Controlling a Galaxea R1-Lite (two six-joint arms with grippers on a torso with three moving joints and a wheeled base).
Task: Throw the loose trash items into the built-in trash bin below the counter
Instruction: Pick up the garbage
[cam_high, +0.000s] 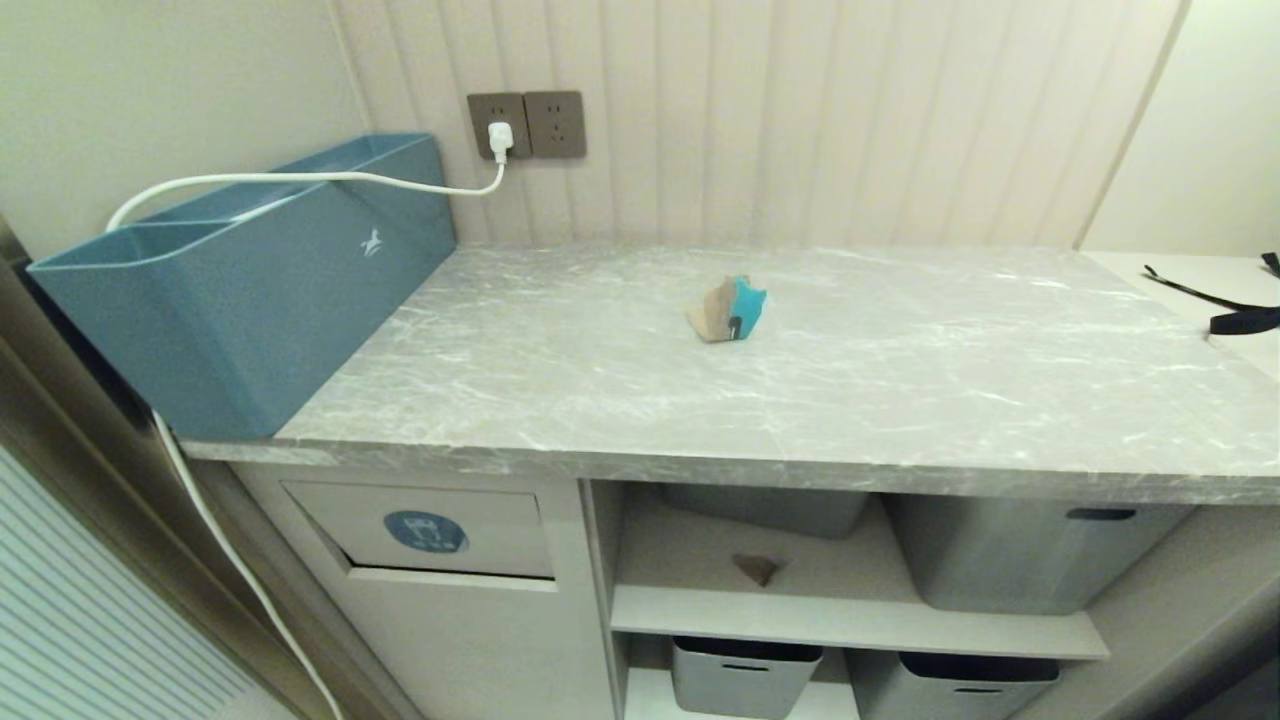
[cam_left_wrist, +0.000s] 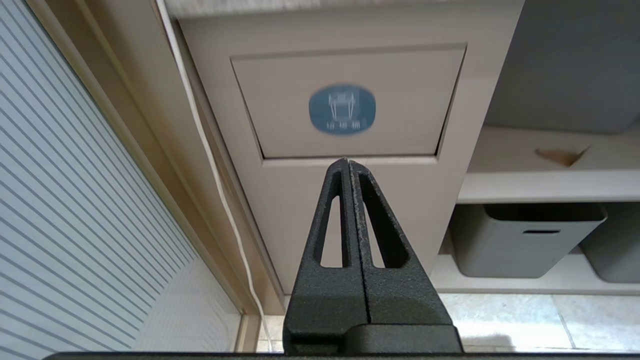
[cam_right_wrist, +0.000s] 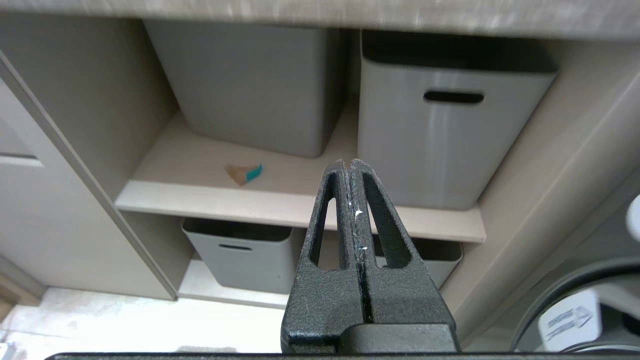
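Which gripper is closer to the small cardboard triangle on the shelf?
Right, most likely. The right gripper, shut, faces the shelf bay holding the small cardboard triangle; the left gripper, shut, faces the trash bin flap beside that bay.

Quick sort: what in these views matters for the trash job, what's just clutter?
Job:
- torn brown-and-turquoise cardboard chunk on the grey marble-look counter
- small flat cardboard triangle on the upper shelf
- beige swing-flap bin front with round blue sticker

Clutter:
- large teal-blue box
- grey plastic storage bins
- white power cable
- black strap
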